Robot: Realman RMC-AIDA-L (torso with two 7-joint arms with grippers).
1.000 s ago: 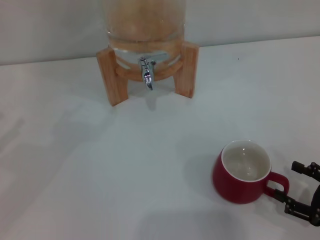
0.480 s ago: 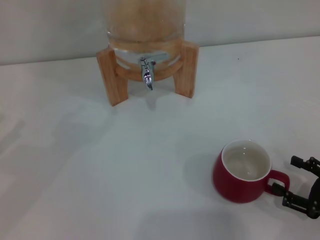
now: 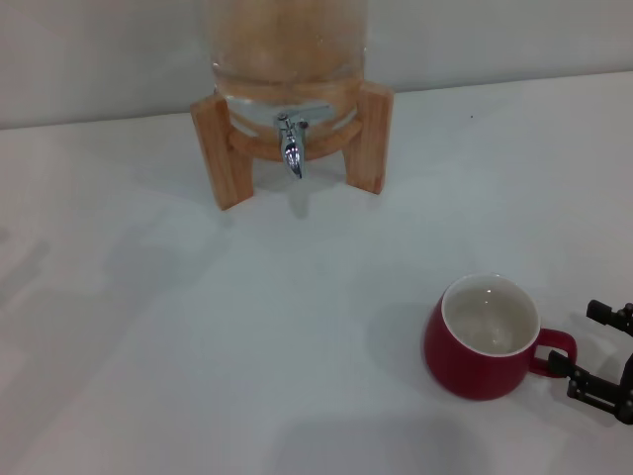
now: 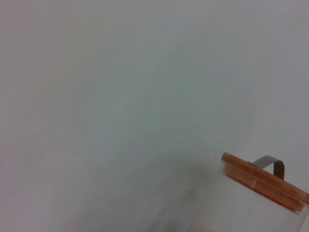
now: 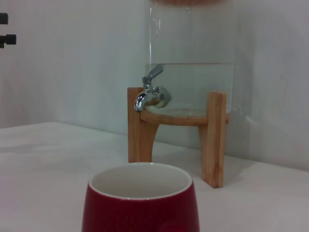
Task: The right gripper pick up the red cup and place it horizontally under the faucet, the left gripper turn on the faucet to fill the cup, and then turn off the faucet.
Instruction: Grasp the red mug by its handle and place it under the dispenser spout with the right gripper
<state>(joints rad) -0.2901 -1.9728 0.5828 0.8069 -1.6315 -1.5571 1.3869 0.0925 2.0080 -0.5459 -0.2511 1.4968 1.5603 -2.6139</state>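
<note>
The red cup (image 3: pixel 485 336) stands upright on the white table at the front right, with its loop handle pointing right. My right gripper (image 3: pixel 579 346) is open at the frame's right edge, one black finger on each side of the handle. In the right wrist view the cup (image 5: pixel 142 203) fills the foreground, with the chrome faucet (image 5: pixel 152 94) beyond it. The faucet (image 3: pixel 292 148) sticks out of the glass dispenser at the back, its spout pointing down. Small black parts (image 5: pixel 5 29) high at the edge of the right wrist view look like my left gripper, far from the faucet.
The glass dispenser (image 3: pixel 287 49) rests on a wooden stand (image 3: pixel 223 148) against the back wall. Its wooden lid (image 4: pixel 260 181) shows in the left wrist view before a plain wall. White tabletop (image 3: pixel 198 327) stretches between stand and cup.
The right gripper has shifted slightly right and up around the handle. The cup has nudged a little to the right. The faucet and dispenser are unchanged.
</note>
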